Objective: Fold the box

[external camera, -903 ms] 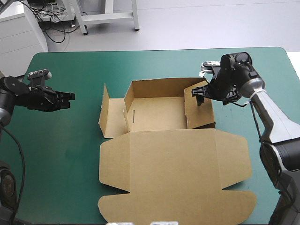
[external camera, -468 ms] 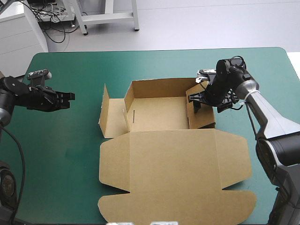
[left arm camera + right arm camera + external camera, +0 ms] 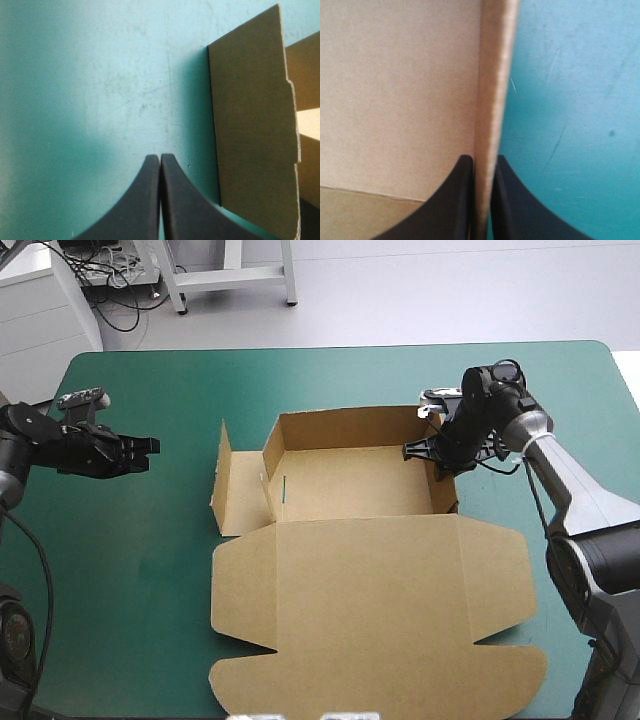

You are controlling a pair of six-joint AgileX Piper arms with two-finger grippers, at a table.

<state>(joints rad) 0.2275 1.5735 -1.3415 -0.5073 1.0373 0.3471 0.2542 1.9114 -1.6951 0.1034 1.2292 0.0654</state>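
The brown box (image 3: 360, 570) lies mid-table as an open tray with its wide lid flat toward the near edge. Its back and right walls stand up; the left flap (image 3: 226, 480) leans outward. My right gripper (image 3: 436, 453) is at the tray's far right corner, shut on the right wall (image 3: 490, 100), one black finger inside the tray and one outside. My left gripper (image 3: 150, 446) is shut and empty, hovering over the teal-green cover left of the box. In the left wrist view its fingers (image 3: 159, 200) meet in an arch, with the left flap (image 3: 255, 125) just ahead to one side.
Bare teal-green cover (image 3: 130, 570) surrounds the box on the left, right and far sides. The lid's rounded flaps (image 3: 500, 680) reach close to the table's near edge.
The box's right wall was leaning inward earlier; now it stands upright. My right gripper moved onto that wall and shut on it. The left arm has not moved.
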